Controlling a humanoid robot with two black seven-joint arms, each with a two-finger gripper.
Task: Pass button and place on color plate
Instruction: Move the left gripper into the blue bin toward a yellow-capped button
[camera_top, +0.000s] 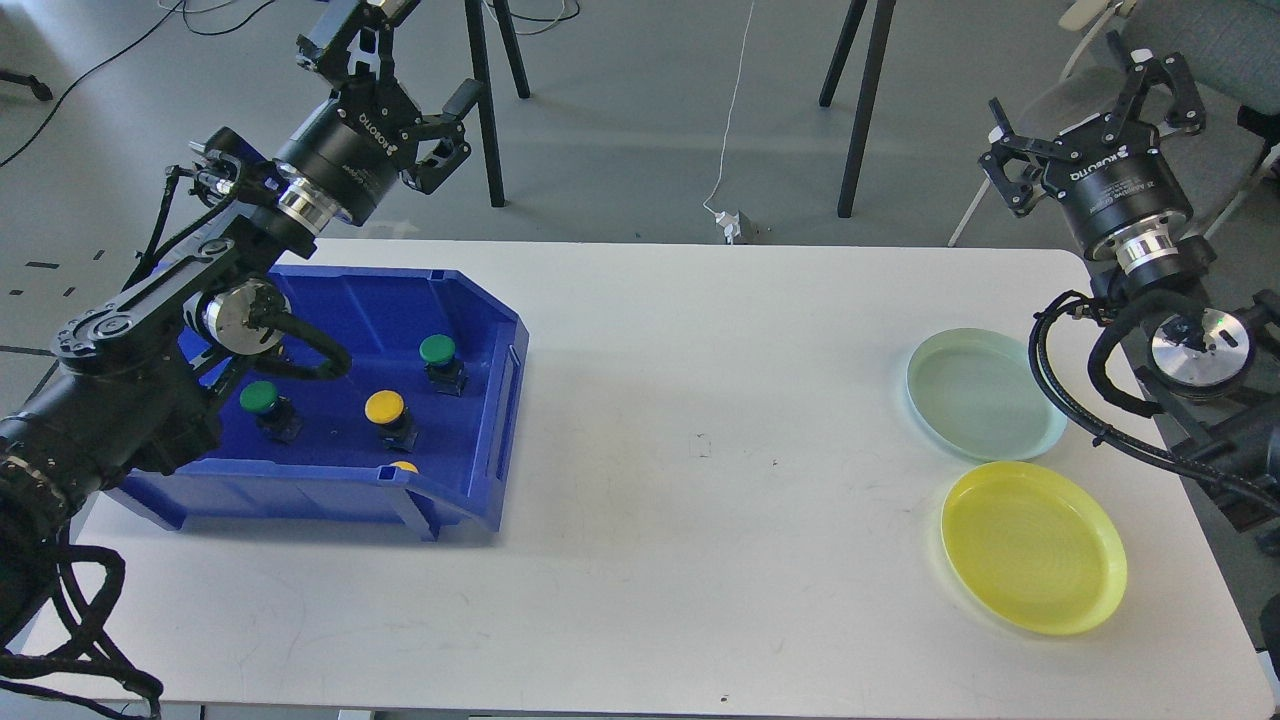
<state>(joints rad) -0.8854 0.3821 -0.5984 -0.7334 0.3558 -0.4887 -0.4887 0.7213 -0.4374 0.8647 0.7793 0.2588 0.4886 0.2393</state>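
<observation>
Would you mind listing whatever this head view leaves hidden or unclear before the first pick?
- Second yellow button: only its top shows; the blue bin's front wall hides the rest.
- Bin's left part: covered by the left arm, so more buttons there cannot be ruled out.
- Left gripper: one finger is cut off by the top edge.
- Right arm: its base runs off the right edge.

A bin (350, 400) sits on the left side of the bench (700, 450). At least four buttons (386, 412) lie inside the bin. Two plates are on the right side, well apart from the bin. One plate (980, 392) lies behind the other plate (1033, 546).
</observation>
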